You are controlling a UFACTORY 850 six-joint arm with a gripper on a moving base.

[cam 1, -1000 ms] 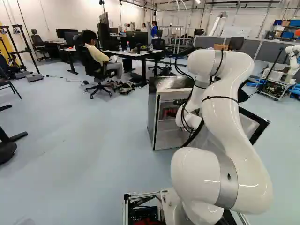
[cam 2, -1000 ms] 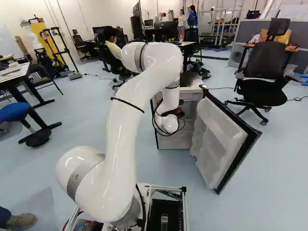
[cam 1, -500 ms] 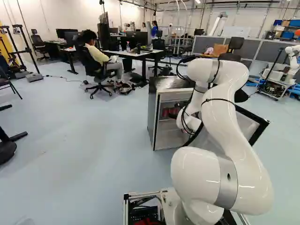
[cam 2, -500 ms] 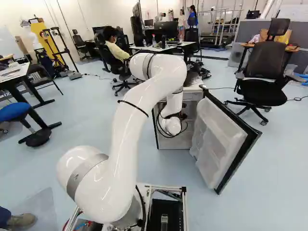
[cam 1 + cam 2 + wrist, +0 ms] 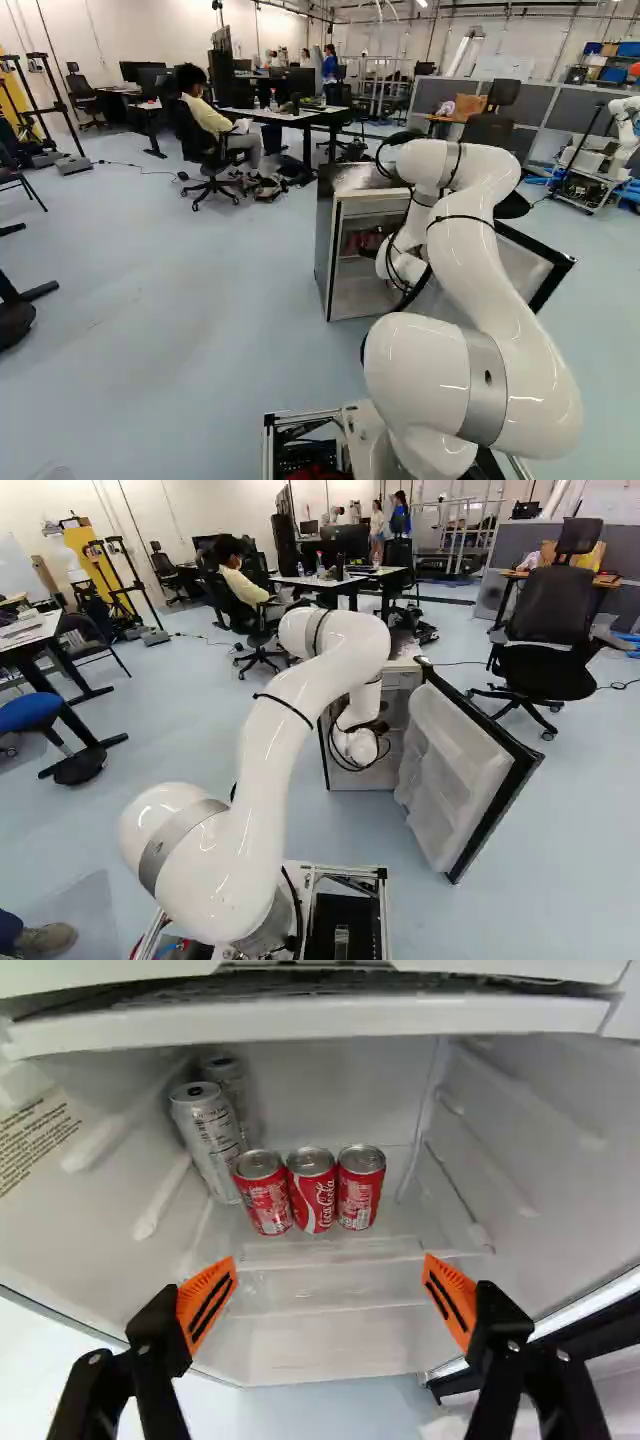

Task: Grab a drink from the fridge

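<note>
White-lined fridge (image 5: 550, 1130) holds 3 red cans (image 5: 312, 1192) and 2 silver cans (image 5: 210, 1135), end effector (image 5: 379, 726) spread wide

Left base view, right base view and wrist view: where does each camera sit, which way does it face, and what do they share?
Left base: on the base, behind and left of the arm, looking ahead, slightly down; shows the arm.
Right base: behind and right of the arm, likewise facing ahead; shows the arm.
Wrist: looking along the open gripper at cans in the fridge; shows both fingers.
Shared: both base views show arm, fridge and open door.
</note>
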